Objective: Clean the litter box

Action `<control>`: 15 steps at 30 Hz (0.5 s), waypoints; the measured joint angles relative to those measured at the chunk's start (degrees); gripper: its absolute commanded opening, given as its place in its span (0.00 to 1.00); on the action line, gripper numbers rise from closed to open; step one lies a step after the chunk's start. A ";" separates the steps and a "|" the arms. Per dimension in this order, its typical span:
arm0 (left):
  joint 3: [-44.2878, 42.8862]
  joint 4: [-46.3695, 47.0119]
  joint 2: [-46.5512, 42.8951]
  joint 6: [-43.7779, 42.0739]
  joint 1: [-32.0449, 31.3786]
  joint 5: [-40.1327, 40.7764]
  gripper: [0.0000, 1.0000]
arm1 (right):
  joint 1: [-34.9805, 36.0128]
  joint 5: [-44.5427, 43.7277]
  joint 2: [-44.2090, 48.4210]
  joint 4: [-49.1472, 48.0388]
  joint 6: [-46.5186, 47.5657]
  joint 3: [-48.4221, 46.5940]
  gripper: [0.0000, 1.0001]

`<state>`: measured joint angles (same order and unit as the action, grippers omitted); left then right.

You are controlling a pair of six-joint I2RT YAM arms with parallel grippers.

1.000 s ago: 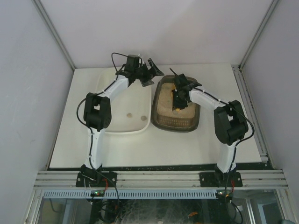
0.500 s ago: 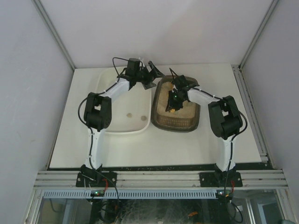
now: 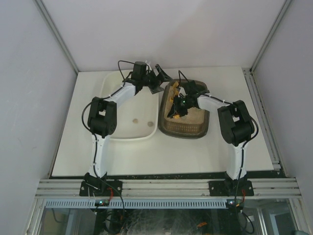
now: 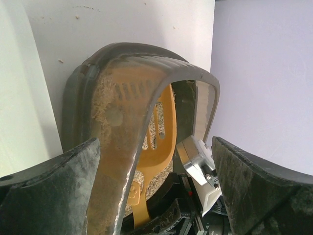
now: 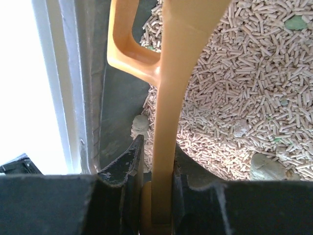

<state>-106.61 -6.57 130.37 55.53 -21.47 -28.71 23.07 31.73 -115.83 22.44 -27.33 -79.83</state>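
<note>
Right wrist, claw (image 5: 156, 157) clamping flat orange scoop (image 5: 172, 73), pellet litter (image 5: 254, 83)

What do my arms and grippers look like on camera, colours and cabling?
The left arm and right arm have white links with bulky black joint housings, and thin black cables loop near the wrists. The left gripper and right gripper are black, their fingers scuffed and dusted grey.

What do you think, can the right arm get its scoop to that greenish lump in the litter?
Probably yes. The right gripper is shut on the orange scoop inside the litter box, and the greenish lump lies uncovered nearby with nothing between.
</note>
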 measured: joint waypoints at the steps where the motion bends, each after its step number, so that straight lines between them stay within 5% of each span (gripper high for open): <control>1: 0.00 0.02 0.00 0.00 0.00 0.00 1.00 | -0.02 0.50 0.00 0.00 -0.02 0.00 0.00; 15: 0.92 0.74 -0.52 -0.07 0.13 0.04 1.00 | -2.14 14.01 -2.71 -6.40 -1.46 2.58 0.00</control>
<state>-105.69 -5.82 129.84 55.46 -21.34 -28.67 20.93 45.74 -118.54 16.03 -28.80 -77.25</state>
